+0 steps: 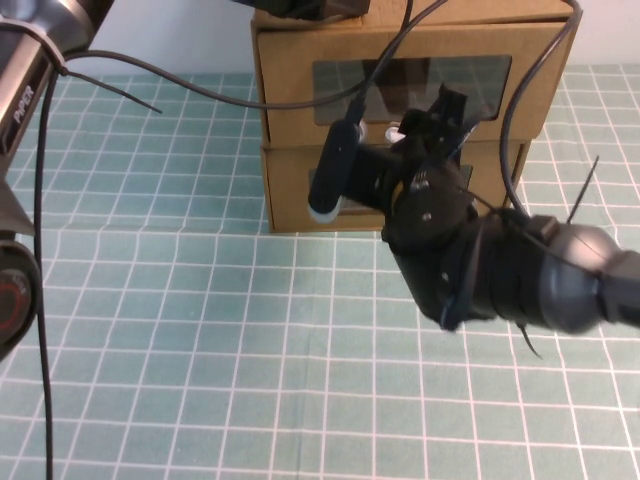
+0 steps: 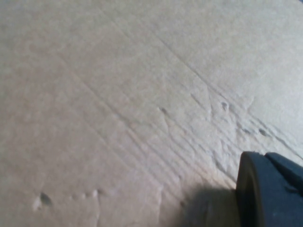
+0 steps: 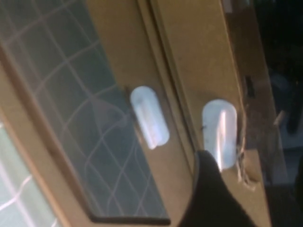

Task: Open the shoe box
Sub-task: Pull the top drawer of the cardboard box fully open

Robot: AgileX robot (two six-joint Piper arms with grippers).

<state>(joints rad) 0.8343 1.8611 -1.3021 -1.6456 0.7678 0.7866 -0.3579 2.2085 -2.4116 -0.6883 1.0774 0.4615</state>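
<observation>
Left gripper (image 2: 271, 188), mostly cut off against the shoe box (image 1: 300, 195), grip unreadable; right gripper (image 1: 432, 118) at its front, jaws parted, empty.

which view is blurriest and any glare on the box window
right wrist view: blurriest, dark window of the brown cardboard shoe box mirrors the green grid cloth, white tabs glare; left wrist view: left gripper throws a shadow on bare cardboard; high view: evenly lit, right gripper at the box front

Brown cardboard shoe box (image 1: 290, 190), windowed front shut, white pull tabs (image 3: 149, 118) just beyond the right gripper (image 1: 450, 108).
</observation>
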